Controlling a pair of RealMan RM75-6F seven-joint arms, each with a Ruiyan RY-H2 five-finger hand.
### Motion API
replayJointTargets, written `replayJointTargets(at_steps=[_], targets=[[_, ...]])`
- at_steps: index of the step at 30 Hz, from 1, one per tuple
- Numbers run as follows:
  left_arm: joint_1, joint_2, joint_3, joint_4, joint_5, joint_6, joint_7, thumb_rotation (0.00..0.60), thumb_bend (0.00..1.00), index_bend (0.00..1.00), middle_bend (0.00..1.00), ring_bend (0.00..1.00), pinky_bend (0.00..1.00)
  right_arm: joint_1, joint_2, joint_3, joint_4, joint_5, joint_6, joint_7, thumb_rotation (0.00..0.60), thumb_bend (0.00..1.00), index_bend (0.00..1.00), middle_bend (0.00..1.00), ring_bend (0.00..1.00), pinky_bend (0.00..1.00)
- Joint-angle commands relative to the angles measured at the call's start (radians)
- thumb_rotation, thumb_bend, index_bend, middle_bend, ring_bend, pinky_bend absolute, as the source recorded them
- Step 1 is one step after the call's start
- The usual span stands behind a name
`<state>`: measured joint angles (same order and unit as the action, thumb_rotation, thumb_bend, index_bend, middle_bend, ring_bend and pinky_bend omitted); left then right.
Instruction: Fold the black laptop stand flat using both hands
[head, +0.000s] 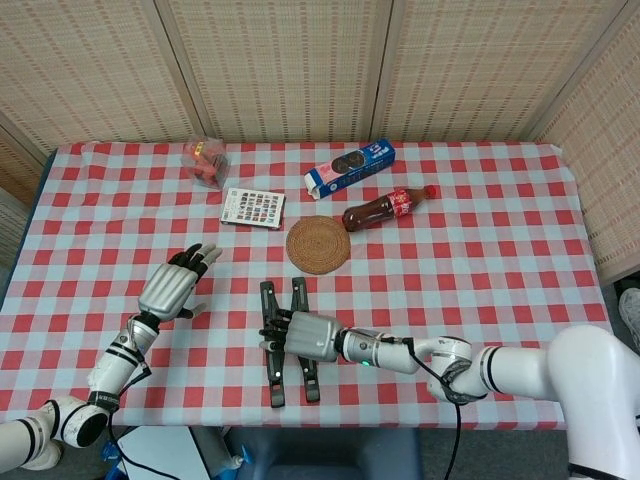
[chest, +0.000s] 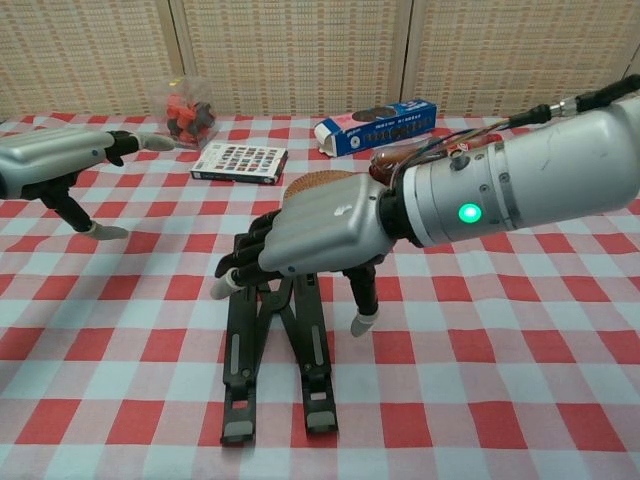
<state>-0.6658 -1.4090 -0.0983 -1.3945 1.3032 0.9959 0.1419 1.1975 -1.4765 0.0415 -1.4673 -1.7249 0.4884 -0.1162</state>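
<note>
The right robot hand lay palm-down over the black laptop stand, fingers curled on its far end apparently to squeeze its two bars together, while the left robot hand hovered released, well aside.

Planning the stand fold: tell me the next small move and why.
Probably close the right robot hand to bring the laptop stand's bars together. The left robot hand hovers open, well off to the left, while the right robot hand lies across the stand's upper bars alone, placed to squeeze them.
</note>
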Motion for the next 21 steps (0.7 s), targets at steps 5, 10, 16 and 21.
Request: replayJointTargets(at_steps=[5,10,16,21], targets=[[0.014,0.002,0.005,0.011,0.003,0.000,-0.033,0.600,0.22,0.00,0.00,0.00,0.17,0.055,-0.057,-0.048,0.067,-0.058,0.003,0.034,0.600,0.00,0.00,0.00,0.00,0.00],[0.020,0.001,0.004,0.023,0.006,-0.001,-0.054,0.600,0.22,0.00,0.00,0.00,0.17,0.084,-0.089,-0.075,0.106,-0.076,0.010,0.065,0.600,0.00,0.00,0.00,0.00,0.00],[0.027,0.000,0.005,0.034,0.013,0.002,-0.071,0.600,0.22,0.00,0.00,0.00,0.17,0.108,-0.120,-0.101,0.149,-0.090,0.020,0.087,0.600,0.00,0.00,0.00,0.00,0.00],[0.033,-0.001,0.006,0.039,0.014,0.003,-0.081,0.600,0.22,0.00,0.00,0.00,0.17,0.118,-0.133,-0.113,0.171,-0.090,0.034,0.105,0.600,0.00,0.00,0.03,0.00,0.00]])
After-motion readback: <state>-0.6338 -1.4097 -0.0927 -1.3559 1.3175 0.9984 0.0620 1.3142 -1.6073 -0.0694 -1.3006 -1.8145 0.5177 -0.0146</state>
